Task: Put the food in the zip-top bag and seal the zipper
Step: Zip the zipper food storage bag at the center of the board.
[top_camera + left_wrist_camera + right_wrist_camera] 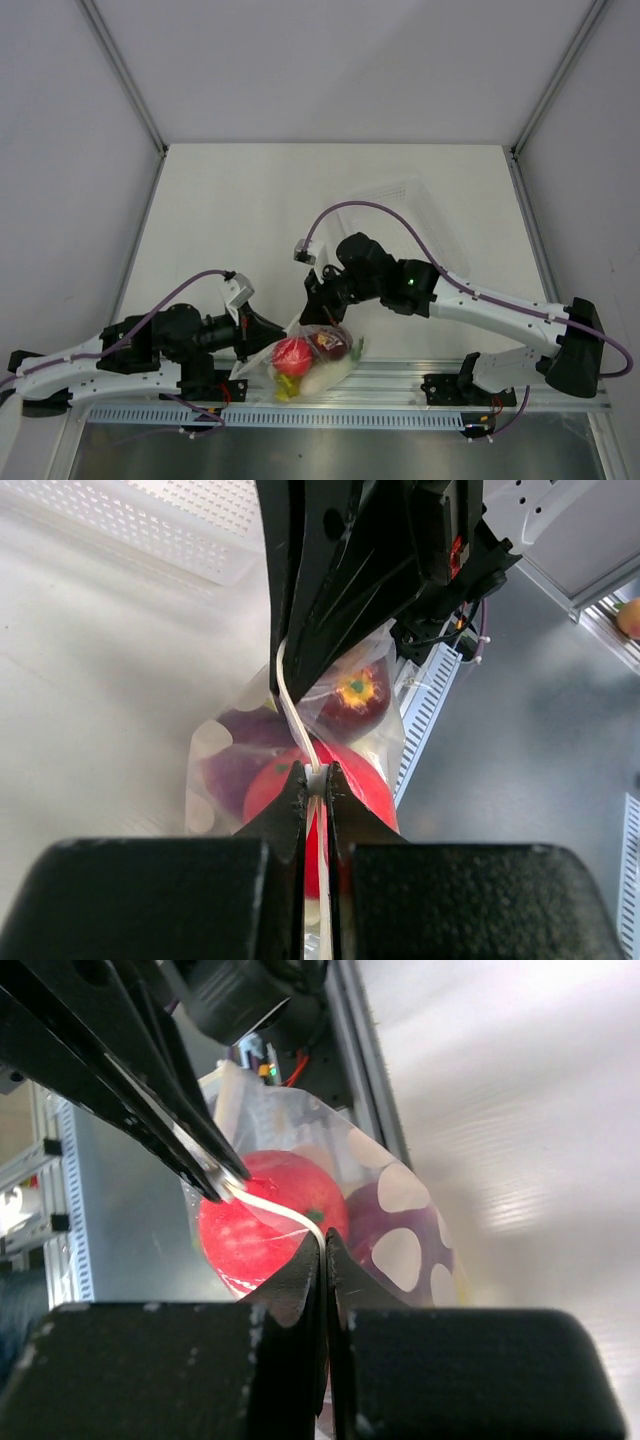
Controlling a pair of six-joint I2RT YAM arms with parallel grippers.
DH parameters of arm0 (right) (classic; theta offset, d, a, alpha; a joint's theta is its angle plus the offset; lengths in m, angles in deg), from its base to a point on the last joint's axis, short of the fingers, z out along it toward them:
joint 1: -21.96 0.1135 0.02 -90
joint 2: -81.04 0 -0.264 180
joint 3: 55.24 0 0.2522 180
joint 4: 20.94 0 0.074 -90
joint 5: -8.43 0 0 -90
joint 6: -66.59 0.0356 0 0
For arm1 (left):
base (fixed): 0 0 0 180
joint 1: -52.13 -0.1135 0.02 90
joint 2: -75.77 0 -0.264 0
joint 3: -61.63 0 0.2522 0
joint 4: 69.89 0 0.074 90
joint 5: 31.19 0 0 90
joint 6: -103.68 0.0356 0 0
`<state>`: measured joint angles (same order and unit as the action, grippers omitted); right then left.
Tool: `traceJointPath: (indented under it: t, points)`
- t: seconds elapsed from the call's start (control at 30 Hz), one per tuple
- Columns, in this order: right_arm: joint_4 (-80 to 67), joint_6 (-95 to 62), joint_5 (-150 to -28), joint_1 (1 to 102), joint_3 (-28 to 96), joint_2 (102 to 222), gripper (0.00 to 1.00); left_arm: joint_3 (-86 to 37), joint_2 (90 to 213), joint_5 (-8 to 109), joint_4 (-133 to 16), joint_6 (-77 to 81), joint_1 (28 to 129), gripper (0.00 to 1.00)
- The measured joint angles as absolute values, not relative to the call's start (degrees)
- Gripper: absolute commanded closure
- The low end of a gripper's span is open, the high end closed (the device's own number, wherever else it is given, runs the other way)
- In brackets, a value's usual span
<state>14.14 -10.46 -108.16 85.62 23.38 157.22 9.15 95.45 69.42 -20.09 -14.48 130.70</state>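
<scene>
The zip-top bag hangs between my two grippers above the table's near edge. Inside it are the red round fruit, the dark red apple, a white piece and a yellow-green bit. My left gripper is shut on the zipper at one end. My right gripper is shut on the same strip further along. In the left wrist view my left gripper pinches the white strip over the red fruit, the purple onion and the apple. In the right wrist view my right gripper pinches the strip before the red fruit and the onion.
A rigid translucent perforated tray lies on the white table behind the right arm; it also shows in the left wrist view. An aluminium rail and a slotted cable duct run along the near edge under the bag.
</scene>
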Motion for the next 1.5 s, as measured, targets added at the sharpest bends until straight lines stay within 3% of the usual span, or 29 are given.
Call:
traceJointPath:
  t: [0.4, 0.97, 1.0, 1.1, 1.13, 1.23, 1.5]
  points:
    - [10.4, -6.0, -98.3, 85.8, 19.2, 151.0, 1.0, 9.0, 91.5, 70.3, -17.9, -16.4, 130.7, 0.99]
    - [10.3, -5.1, -94.2, 85.8, 16.9, 147.9, 1.0, 4.9, 89.4, 71.7, -10.8, -17.9, 130.7, 0.99]
    - [10.4, -5.5, -95.2, 85.7, 16.9, 147.9, 0.98, 4.5, 89.2, 71.7, -10.4, -17.9, 130.7, 0.99]
    - [11.1, -7.5, -99.4, 85.7, 16.9, 147.9, 0.74, 3.7, 88.7, 71.6, -9.0, -17.9, 130.7, 0.99]
    - [11.5, -8.5, -101.4, 85.7, 17.0, 148.0, 0.6, 3.6, 88.6, 71.5, -8.6, -17.9, 130.7, 0.99]
    - [12.7, -11.3, -106.5, 85.6, 18.7, 149.9, 0.42, 3.5, 88.6, 71.1, -7.9, -17.8, 130.7, 0.99]
    - [17.9, -18.5, -113.7, 86.1, 30.7, 159.1, 0.41, 3.5, 89.0, 70.2, -7.4, -17.8, 130.7, 0.99]
